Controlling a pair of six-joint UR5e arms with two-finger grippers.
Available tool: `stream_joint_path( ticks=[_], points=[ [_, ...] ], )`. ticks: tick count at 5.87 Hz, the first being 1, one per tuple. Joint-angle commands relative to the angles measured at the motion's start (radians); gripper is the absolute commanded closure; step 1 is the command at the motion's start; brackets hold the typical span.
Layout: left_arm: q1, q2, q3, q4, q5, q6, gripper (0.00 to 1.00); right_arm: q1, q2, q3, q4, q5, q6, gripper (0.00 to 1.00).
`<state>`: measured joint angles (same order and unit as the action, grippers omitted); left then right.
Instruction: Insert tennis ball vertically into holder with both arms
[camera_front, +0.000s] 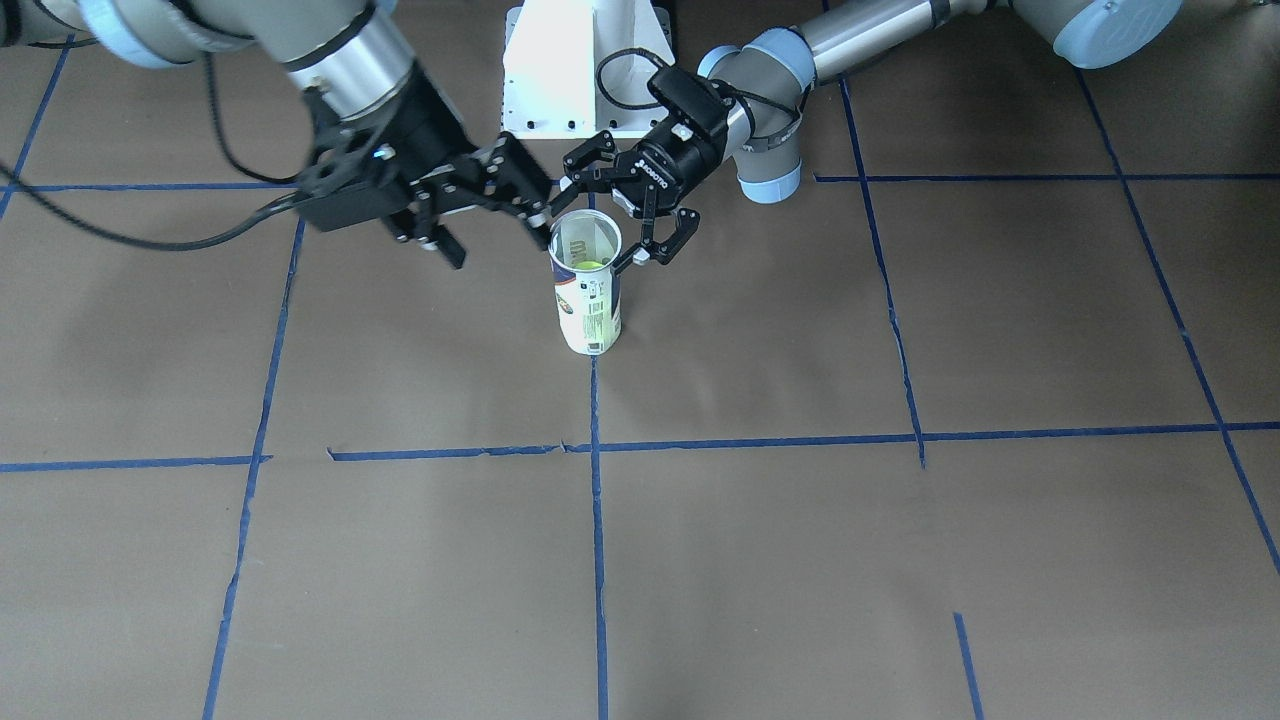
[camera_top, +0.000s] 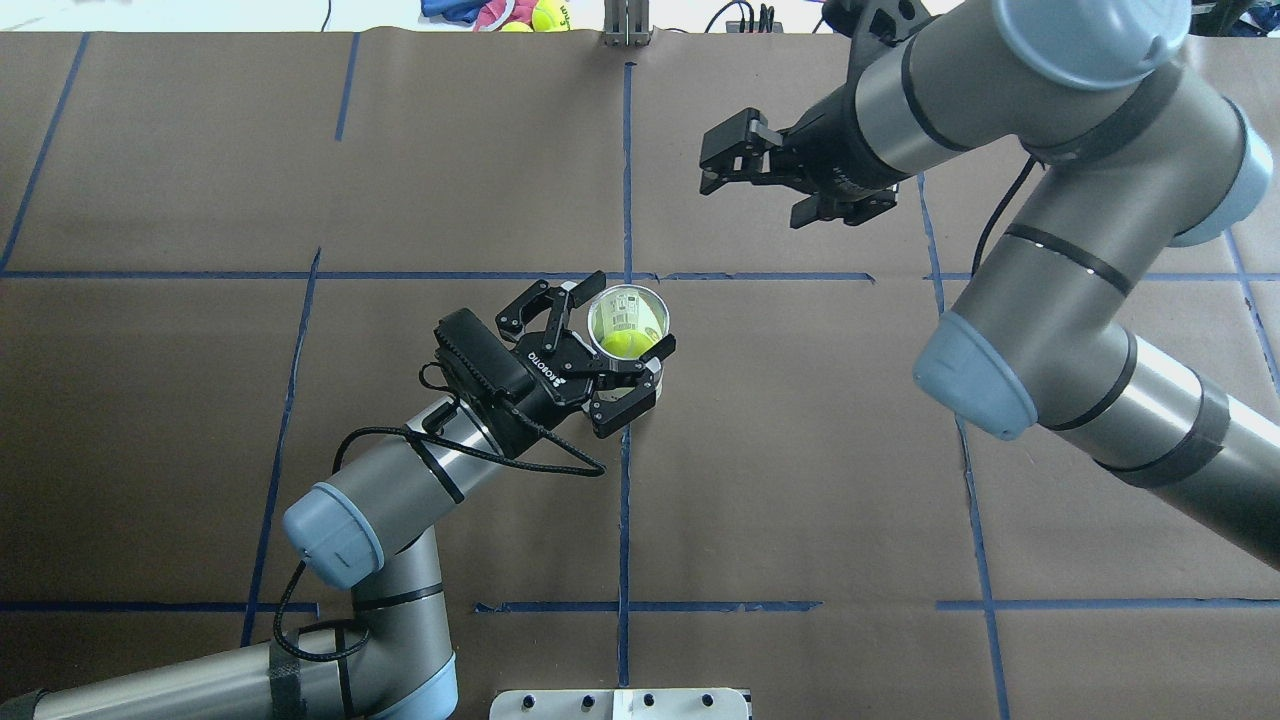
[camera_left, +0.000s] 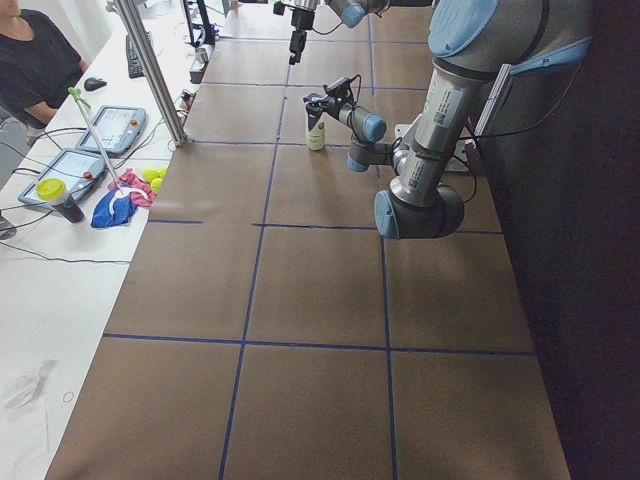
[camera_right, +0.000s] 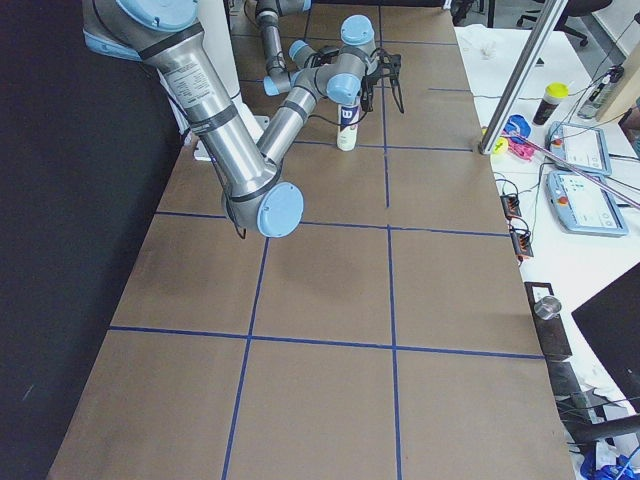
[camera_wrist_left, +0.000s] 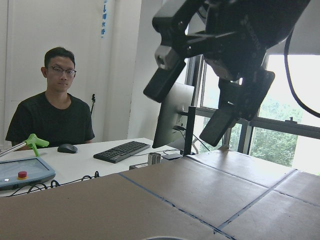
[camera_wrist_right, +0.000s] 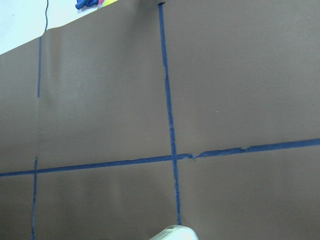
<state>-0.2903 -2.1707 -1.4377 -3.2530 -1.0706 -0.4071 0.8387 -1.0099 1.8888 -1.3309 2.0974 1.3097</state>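
Note:
The holder (camera_front: 588, 300), a clear can with a white and navy label, stands upright near the table's middle; it also shows from above (camera_top: 640, 300). The tennis ball (camera_top: 625, 343) lies inside it, seen through the open top (camera_front: 592, 264). My left gripper (camera_top: 620, 322) is open, its fingers straddling the can's upper part (camera_front: 606, 220). My right gripper (camera_top: 752, 198) is open and empty, raised above the table and off to one side of the can (camera_front: 488, 222). The left wrist view shows it from below (camera_wrist_left: 192, 107).
The white pedestal base (camera_front: 585, 70) stands behind the can. Spare tennis balls and a cloth (camera_top: 540, 14) lie beyond the table's far edge. An operator (camera_wrist_left: 55, 110) sits at a desk beside the table. Blue tape lines (camera_front: 598, 520) cross the brown tabletop.

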Motion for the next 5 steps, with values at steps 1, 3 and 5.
stream_joint_path(
  ticks=[1,3,5],
  points=[
    [-0.03,0.002,-0.073,0.012,0.0,-0.003,0.0,0.075,-0.096,-0.002,0.002,0.018,-0.133,0.01],
    [-0.099,0.037,-0.112,0.044,-0.006,-0.032,0.0,0.111,-0.169,-0.002,-0.001,0.026,-0.284,0.01],
    [-0.16,0.09,-0.113,0.178,-0.021,-0.187,0.0,0.216,-0.257,-0.017,-0.002,0.027,-0.498,0.01]
  ],
)
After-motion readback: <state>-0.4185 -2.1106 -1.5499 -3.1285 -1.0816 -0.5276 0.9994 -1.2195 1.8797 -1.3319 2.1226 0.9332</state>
